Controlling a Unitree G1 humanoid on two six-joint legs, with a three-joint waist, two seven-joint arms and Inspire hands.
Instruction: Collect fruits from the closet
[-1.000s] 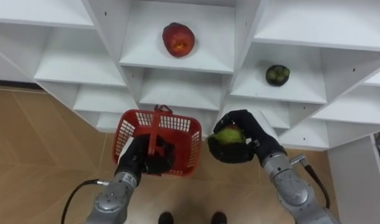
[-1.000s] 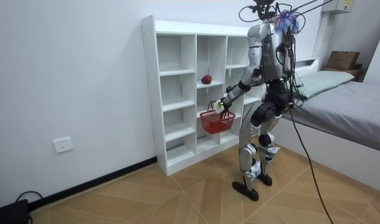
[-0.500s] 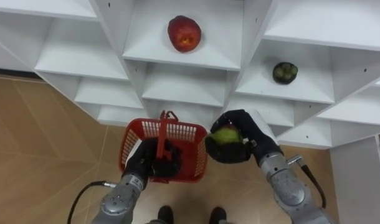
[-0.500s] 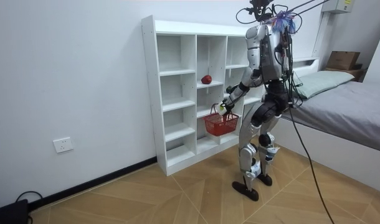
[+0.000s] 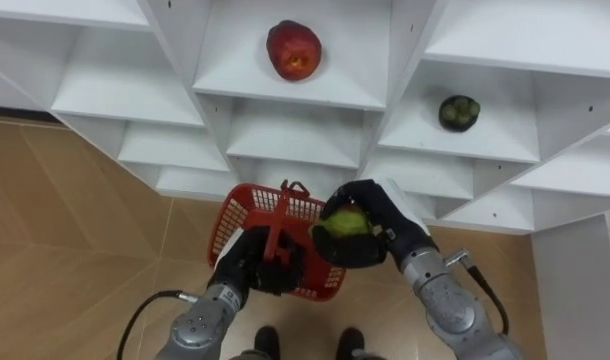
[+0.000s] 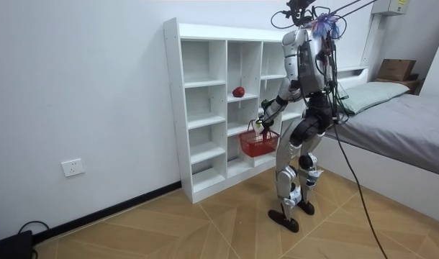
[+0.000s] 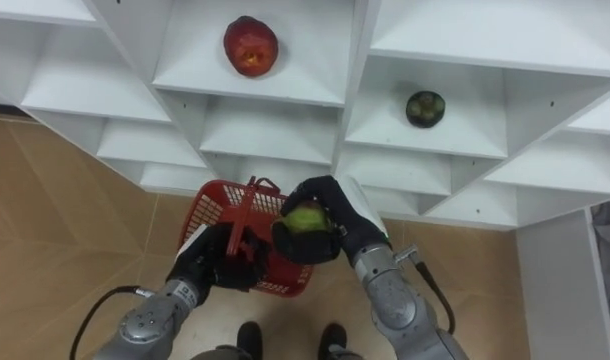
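My right hand [image 5: 370, 215] is shut on a green fruit [image 5: 342, 223], held just over the right rim of the red basket [image 5: 253, 215]. My left hand [image 5: 251, 264] is shut on the basket's handle in front of the white closet [image 5: 295, 95]. A red fruit [image 5: 293, 49] lies on the middle shelf above. A dark green fruit [image 5: 458, 112] rests in the compartment to its right. In the room view I stand facing the closet [image 6: 205, 108] with the basket [image 6: 258, 144] at waist height.
The closet's other compartments hold nothing. Wooden floor [image 5: 55, 250] spreads to my left. A bed [image 6: 399, 115] stands on the room view's right behind me. A white wall [image 6: 75, 93] with a socket lies on the room view's left.
My right hand has carried the green fruit leftwards to the basket's right rim. The basket in my left hand has shifted right, toward it.
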